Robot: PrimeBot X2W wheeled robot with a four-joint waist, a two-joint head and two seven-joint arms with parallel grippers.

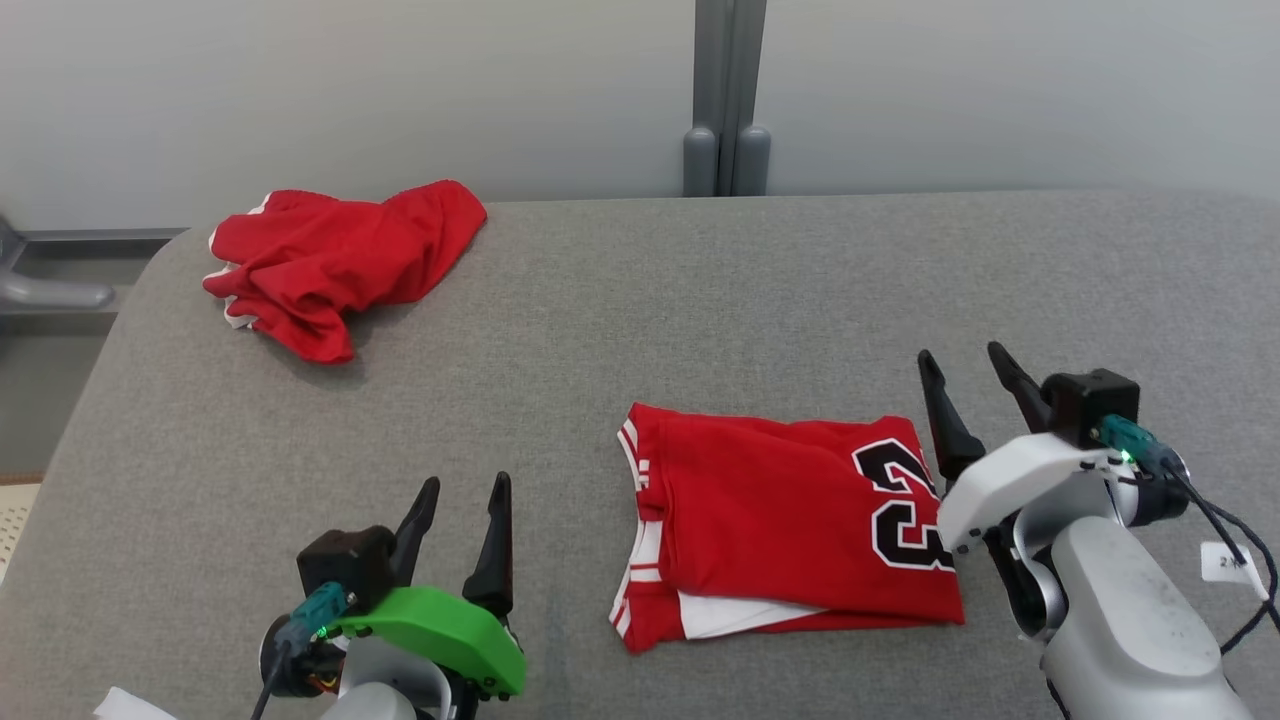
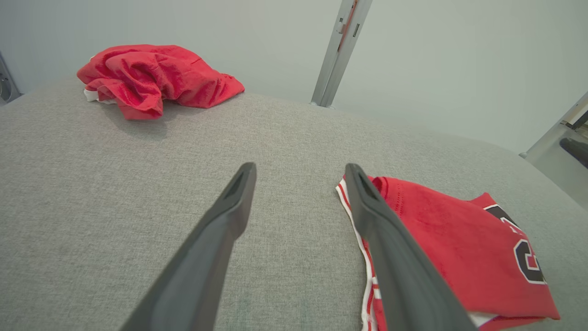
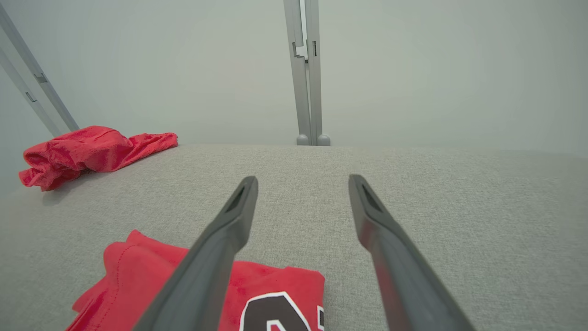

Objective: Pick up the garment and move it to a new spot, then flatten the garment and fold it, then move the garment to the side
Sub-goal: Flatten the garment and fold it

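A red garment folded into a neat rectangle [image 1: 780, 520] [image 2: 441, 230] [image 3: 138, 276], with white trim and a black number, lies flat on the grey padded table [image 1: 700, 300] at front centre-right. A second red garment [image 1: 340, 260] [image 2: 151, 78] [image 3: 87, 149] lies crumpled at the far left corner. My left gripper [image 1: 465, 483] [image 2: 298, 168] hovers open and empty just left of the folded garment. My right gripper [image 1: 960, 352] [image 3: 301, 179] stands open and empty at that garment's right edge, above the table.
A grey metal post [image 1: 727, 100] rises behind the table's far edge against a pale wall. The table's left edge drops off beside a grey metal fitting [image 1: 50, 290]. A white tag [image 1: 1228, 565] hangs by my right arm's cable.
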